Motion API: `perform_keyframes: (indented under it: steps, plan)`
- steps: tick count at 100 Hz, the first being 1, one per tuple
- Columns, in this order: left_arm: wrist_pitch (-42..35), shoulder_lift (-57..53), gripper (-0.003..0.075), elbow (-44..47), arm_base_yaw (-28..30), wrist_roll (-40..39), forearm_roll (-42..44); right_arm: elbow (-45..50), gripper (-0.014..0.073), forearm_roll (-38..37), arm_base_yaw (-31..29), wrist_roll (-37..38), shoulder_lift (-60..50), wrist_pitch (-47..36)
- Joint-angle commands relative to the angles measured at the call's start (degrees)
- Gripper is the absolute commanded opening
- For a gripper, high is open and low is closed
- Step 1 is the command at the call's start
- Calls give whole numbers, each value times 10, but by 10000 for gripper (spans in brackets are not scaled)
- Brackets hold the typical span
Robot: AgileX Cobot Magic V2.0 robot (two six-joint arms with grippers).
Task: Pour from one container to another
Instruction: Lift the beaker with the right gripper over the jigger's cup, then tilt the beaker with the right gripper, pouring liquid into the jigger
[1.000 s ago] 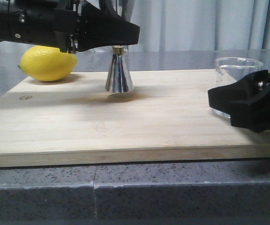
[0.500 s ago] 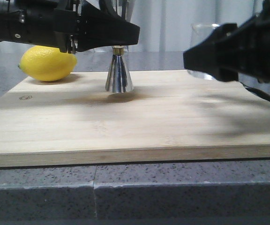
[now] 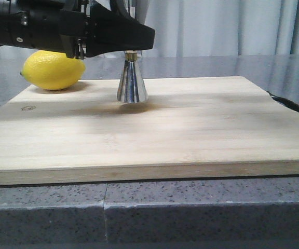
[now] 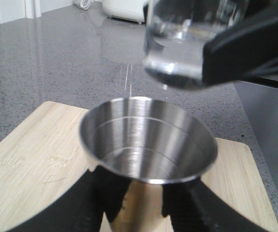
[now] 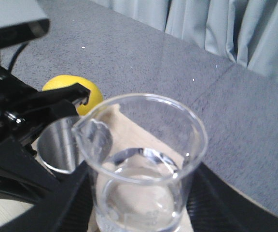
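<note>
My left gripper [image 3: 128,41] is shut on the waist of the shiny metal jigger [image 3: 132,83], which stands on the wooden board [image 3: 191,129]. In the left wrist view the jigger [image 4: 146,140] looks empty between my left gripper's [image 4: 146,205] black fingers. The clear glass beaker [image 4: 187,43] hangs just above and beyond the jigger's far rim with clear liquid in it. My right gripper [image 5: 141,205] is shut on the beaker [image 5: 144,164], whose lip points toward the jigger [image 5: 62,145]. The right gripper and the beaker are out of the front view.
A yellow lemon [image 3: 53,70] lies on the board's far left corner, behind the left gripper. A black cable [image 3: 287,104] runs off the board's right edge. The grey stone counter [image 3: 191,212] surrounds the board.
My right gripper has lifted the beaker off the board's right side and carried it up and left, out of the front view, to above the jigger. The left gripper has not moved.
</note>
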Motion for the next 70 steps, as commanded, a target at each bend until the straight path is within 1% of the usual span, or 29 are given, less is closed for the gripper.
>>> perform_keyframes:
  steps: [1, 10, 33, 49, 70]
  plan:
    - [59, -23, 259, -17, -4, -5, -48, -55, 295, -44, -1, -20, -16, 8]
    - [59, -23, 259, -17, -4, -5, -48, -89, 295, -93, -1, -20, -8, 52]
    - [59, -23, 259, -17, -4, -5, -48, -154, 295, -197, 0, -20, 26, 120]
    - [59, -23, 259, -17, -4, -5, -48, -161, 295, -285, 15, -20, 39, 123]
    - [59, -23, 259, -17, -4, -5, -48, -161, 295, -349, 44, -20, 40, 124]
